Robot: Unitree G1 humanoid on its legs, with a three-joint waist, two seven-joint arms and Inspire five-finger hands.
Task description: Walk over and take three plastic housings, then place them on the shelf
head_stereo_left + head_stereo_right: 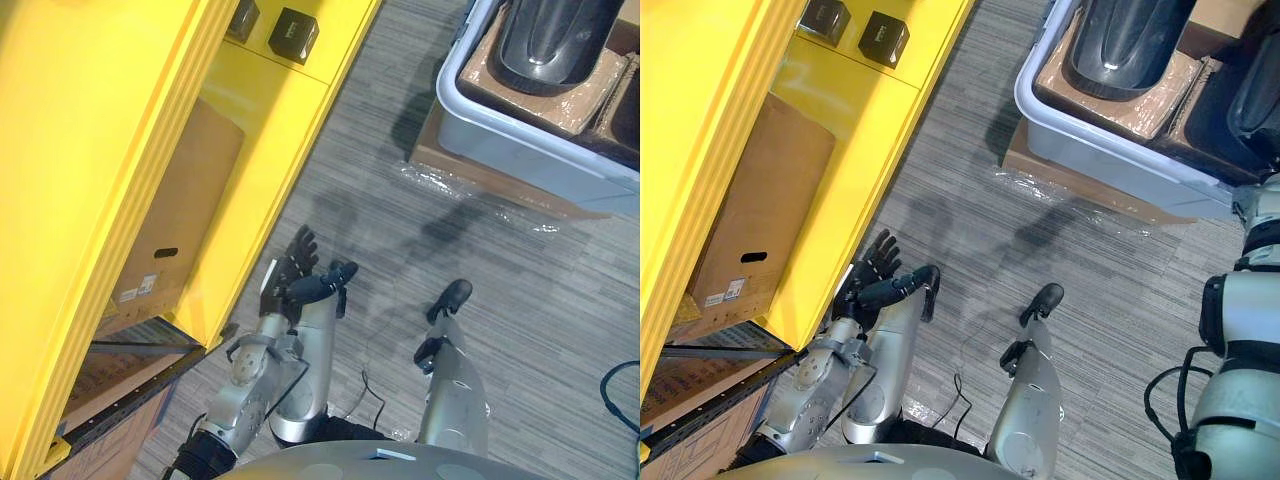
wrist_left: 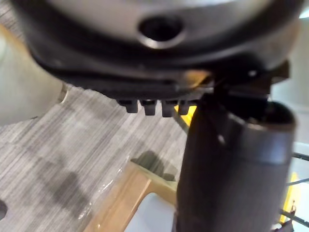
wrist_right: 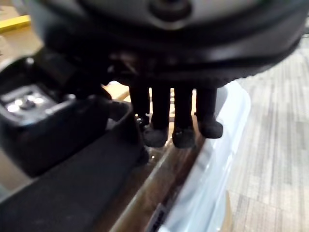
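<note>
**Step in hand:** pick-up of the first housing (neither hand has one).
**Grey bin** (image 1: 1090, 135): the landmark. It holds the black plastic housings (image 1: 1130, 40), which lie on cardboard pads (image 1: 590, 95).
**Right hand** (image 3: 183, 111): over the bin's rim, just beside a housing. The fingers hang straight and clasp nothing.
**Left hand** (image 1: 298, 262): well apart from the bin, near the yellow shelf (image 1: 100, 150). The fingers are spread and empty.
**Next move (a judgement):** lower the right hand into the bin and curl it round a housing's edge. The glossy curved shell probably slips, so grip firmly.
</note>
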